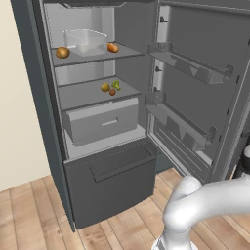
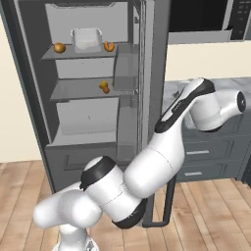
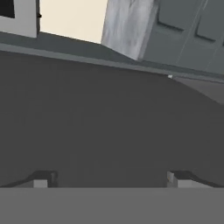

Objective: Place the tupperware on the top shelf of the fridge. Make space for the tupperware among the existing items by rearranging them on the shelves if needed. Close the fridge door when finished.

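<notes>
The fridge (image 1: 97, 146) stands open, the fridge door (image 1: 205, 73) swung wide at three o'clock. The tupperware (image 1: 86, 41) sits on the top shelf (image 1: 127, 52), long axis running front to back, open side up. An orange-brown fruit (image 1: 62, 52) lies at its nine o'clock, an orange one (image 1: 113, 47) at three o'clock. Yellow, green and red pieces (image 1: 111, 88) cluster on the shelf below. Fingers (image 3: 109, 179) spread wide, holding nothing, facing a dark grey panel.

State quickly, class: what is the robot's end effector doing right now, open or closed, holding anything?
End effector: open, fingertips spread wide, nothing between them; it faces the dark grey fridge door.
</notes>
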